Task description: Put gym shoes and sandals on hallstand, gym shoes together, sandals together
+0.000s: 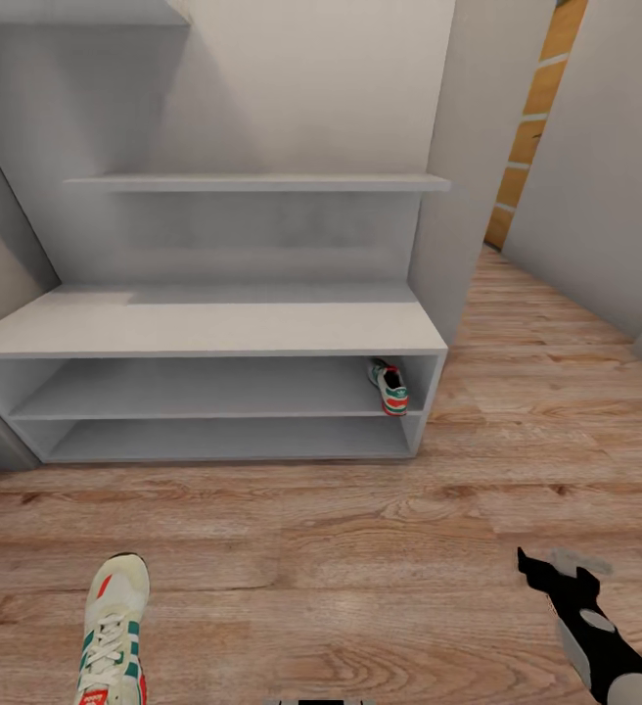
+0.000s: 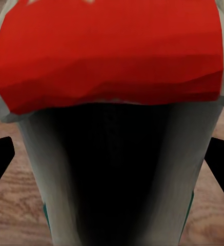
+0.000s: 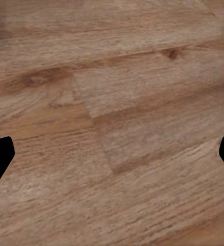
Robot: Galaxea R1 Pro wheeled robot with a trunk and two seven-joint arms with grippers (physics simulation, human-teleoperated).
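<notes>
The hallstand (image 1: 204,338) stands against the wall, well ahead of the right gripper (image 1: 556,573). One gym shoe (image 1: 389,387) sits on its upper open shelf at the end nearer that gripper, heel outward. The wood-plank floor (image 1: 360,548) runs from the rack's foot under the gripper; a second gym shoe (image 1: 113,632) is over the planks far across from it.

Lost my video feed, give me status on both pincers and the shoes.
Right pincer open over bare floor. Left pincer wide around a gym shoe, grip unconfirmed. Other gym shoe already on hallstand shelf. Path looks clear.
</notes>
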